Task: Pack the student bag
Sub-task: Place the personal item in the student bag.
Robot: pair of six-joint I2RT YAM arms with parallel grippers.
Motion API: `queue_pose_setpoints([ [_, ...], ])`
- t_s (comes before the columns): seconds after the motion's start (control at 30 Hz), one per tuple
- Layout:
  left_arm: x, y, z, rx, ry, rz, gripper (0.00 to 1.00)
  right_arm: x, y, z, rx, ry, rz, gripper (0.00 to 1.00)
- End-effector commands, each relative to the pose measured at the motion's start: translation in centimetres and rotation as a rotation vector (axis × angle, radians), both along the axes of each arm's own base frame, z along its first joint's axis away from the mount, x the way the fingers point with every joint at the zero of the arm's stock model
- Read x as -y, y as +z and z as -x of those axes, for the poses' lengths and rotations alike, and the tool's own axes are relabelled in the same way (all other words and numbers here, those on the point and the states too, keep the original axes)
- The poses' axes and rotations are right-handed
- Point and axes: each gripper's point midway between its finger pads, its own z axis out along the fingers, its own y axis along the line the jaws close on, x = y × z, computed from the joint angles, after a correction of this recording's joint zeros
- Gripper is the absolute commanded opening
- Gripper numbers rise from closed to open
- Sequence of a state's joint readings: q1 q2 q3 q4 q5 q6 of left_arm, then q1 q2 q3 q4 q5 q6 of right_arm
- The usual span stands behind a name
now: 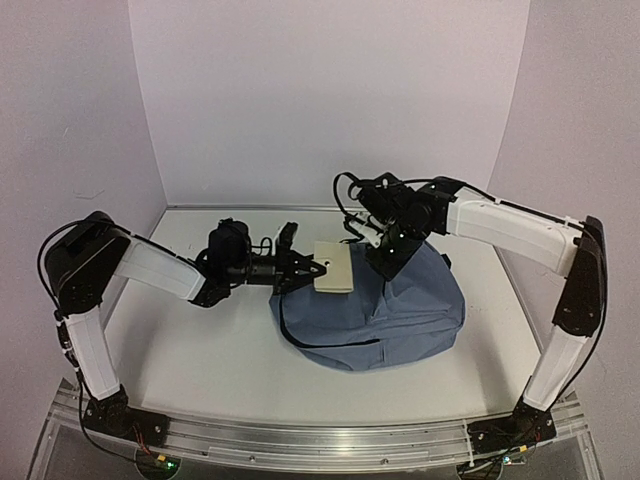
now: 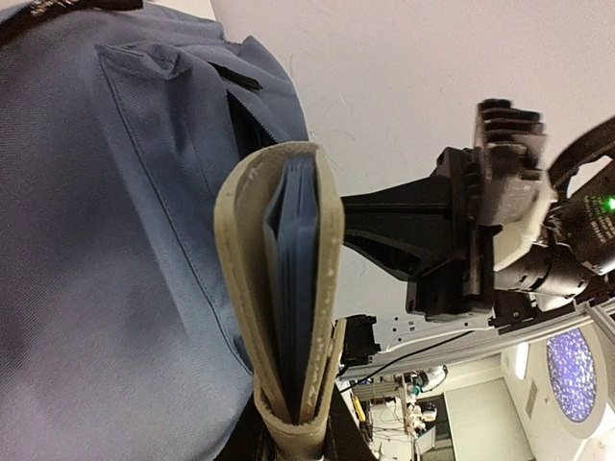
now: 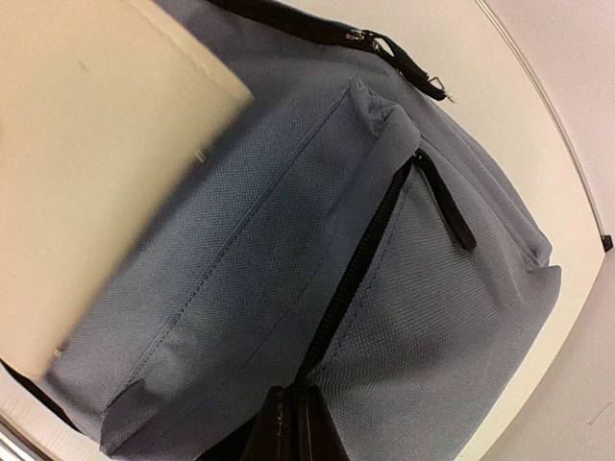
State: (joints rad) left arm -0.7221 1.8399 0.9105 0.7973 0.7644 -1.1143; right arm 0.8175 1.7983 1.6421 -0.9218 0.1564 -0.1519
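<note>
Beige-covered notebook with blue inner sheets sat clamped in the left gripper jaws, held at the far-left edge of the student bag. Bag lay flat on the worktop, right of centre, between the two arms. Right gripper jaws were fully closed, tips on the bag's black zipper; couldn't tell if they pinched anything.

Beige-covered notebook, dark blue inside, clamped in left pincer, jutting out ahead of it. White table beneath pincer, pale walls beyond.
</note>
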Motion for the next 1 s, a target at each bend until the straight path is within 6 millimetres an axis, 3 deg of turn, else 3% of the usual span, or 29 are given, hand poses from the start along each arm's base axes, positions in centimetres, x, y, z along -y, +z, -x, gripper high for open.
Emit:
queue_pose_setpoints([
  [0.0, 3.5, 3.1, 0.6, 0.079, -0.114, 0.117, 0.0, -0.5, 3.8, 0.1, 0.051, -0.003, -0.116, 0.0],
  [0.37, 8.8, 0.6, 1.4, 0.022, -0.217, 0.168, 0.0, -1.5, 4.2, 0.5, 0.04, 0.025, -0.181, 0.0],
  [0.77, 11.1, 2.1, -0.8, 0.015, -0.174, 0.236, 0.0, -3.9, 4.4, 3.3, -0.086, 0.133, -0.324, 0.0],
  [0.97, 9.5, 2.6, 0.2, 0.013, -0.154, 0.271, 0.0, -7.6, 5.3, 3.0, -0.136, 0.201, -0.434, 0.0],
])
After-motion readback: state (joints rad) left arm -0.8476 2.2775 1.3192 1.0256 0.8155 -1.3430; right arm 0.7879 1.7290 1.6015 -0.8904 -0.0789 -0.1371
